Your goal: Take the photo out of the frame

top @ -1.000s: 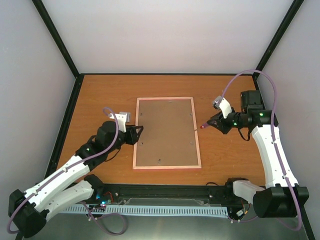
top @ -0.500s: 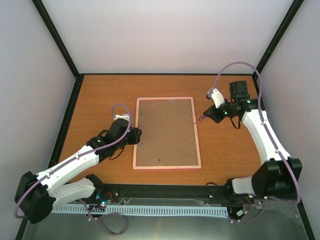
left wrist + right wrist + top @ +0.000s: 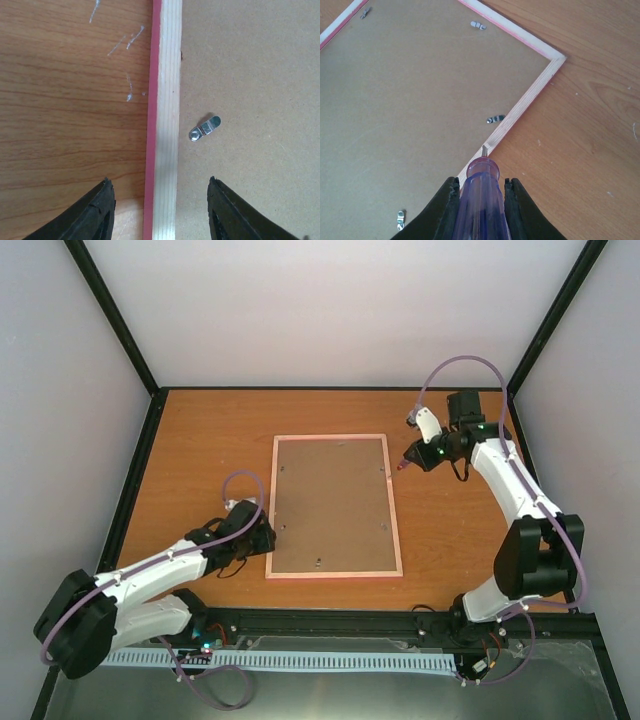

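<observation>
The frame (image 3: 334,574) lies face down mid-table with its brown backing board (image 3: 332,505) up. The photo is hidden under the board. My left gripper (image 3: 268,535) is open and empty, its fingers either side of the frame's left rail (image 3: 167,75) near the front corner; the wrist view shows the gripper (image 3: 160,182) just above the rail. My right gripper (image 3: 422,455) is shut on a screwdriver (image 3: 480,200), seen at the bottom of the wrist view (image 3: 481,185). The screwdriver's tip hovers over the right rail (image 3: 530,90) near the far right corner.
Small metal turn clips sit on the backing board: one by the left rail (image 3: 204,128), one just ahead of the screwdriver tip (image 3: 495,119), others along the far edge (image 3: 477,25) and lower down (image 3: 400,219). Black uprights and white walls enclose the orange wooden table (image 3: 200,430).
My left gripper has come down to the frame's left rail near the front corner. My right arm has carried the screwdriver toward the back, to the frame's far right corner.
</observation>
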{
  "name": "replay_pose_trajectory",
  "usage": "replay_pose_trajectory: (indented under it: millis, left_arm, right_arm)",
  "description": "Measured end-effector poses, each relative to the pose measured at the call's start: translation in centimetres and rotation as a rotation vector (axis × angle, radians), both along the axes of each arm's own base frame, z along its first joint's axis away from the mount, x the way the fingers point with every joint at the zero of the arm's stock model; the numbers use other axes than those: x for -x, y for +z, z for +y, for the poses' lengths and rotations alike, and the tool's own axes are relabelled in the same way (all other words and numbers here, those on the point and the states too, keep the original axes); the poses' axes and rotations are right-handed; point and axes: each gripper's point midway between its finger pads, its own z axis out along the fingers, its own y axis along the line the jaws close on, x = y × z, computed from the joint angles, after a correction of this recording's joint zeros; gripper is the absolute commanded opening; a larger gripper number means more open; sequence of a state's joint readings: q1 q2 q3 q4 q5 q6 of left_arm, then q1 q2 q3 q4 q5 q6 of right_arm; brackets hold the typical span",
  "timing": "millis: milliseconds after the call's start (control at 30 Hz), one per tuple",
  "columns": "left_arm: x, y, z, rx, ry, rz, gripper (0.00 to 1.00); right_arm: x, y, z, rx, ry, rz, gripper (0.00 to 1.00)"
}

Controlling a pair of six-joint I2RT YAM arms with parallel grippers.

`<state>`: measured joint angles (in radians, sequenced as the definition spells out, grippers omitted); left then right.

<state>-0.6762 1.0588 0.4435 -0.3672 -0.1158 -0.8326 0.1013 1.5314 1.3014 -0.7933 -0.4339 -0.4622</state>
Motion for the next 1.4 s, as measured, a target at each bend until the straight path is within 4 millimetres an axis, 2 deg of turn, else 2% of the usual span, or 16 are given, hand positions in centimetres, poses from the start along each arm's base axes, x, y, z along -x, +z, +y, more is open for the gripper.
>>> replay_pose_trajectory:
  millis: [200,300,433,967,1167,1267,1333,1400]
  left_arm:
    - [0.1,-0.8,-0.4,0.022,0.000,0.012,0.50]
    - [0.2,-1.3,-0.4,0.019,-0.001,0.028,0.46]
    - [0.3,-1.7,-0.5,0.023,0.000,0.038,0.42]
    - [0.6,-2.5,-0.4,0.027,-0.001,0.045,0.34]
    - [0.7,-2.5,-0.4,0.027,-0.002,0.046,0.35]
    - [0.6,-2.5,-0.4,0.027,-0.002,0.043,0.39]
    - [0.6,-2.2,-0.3,0.026,-0.001,0.036,0.43]
    - [0.4,-1.5,-0.2,0.024,0.001,0.021,0.46]
  right_arm:
    - [-1.5,-0.6,0.6,-0.007,-0.001,0.005,0.03]
    - [-2.1,-0.5,0.9,-0.009,0.003,-0.008,0.03]
    - [-2.2,-1.3,1.7,0.009,0.017,0.003,0.03]
    - [-3.3,-1.2,4.7,0.170,0.057,-0.128,0.03]
    - [-3.5,-1.2,5.3,0.150,0.077,-0.134,0.03]
    - [-3.2,-0.9,5.4,0.141,0.082,-0.132,0.03]
    - [-2.7,-0.3,5.3,0.142,0.080,-0.131,0.03]
    - [-1.9,1.4,4.9,0.136,0.069,-0.156,0.03]
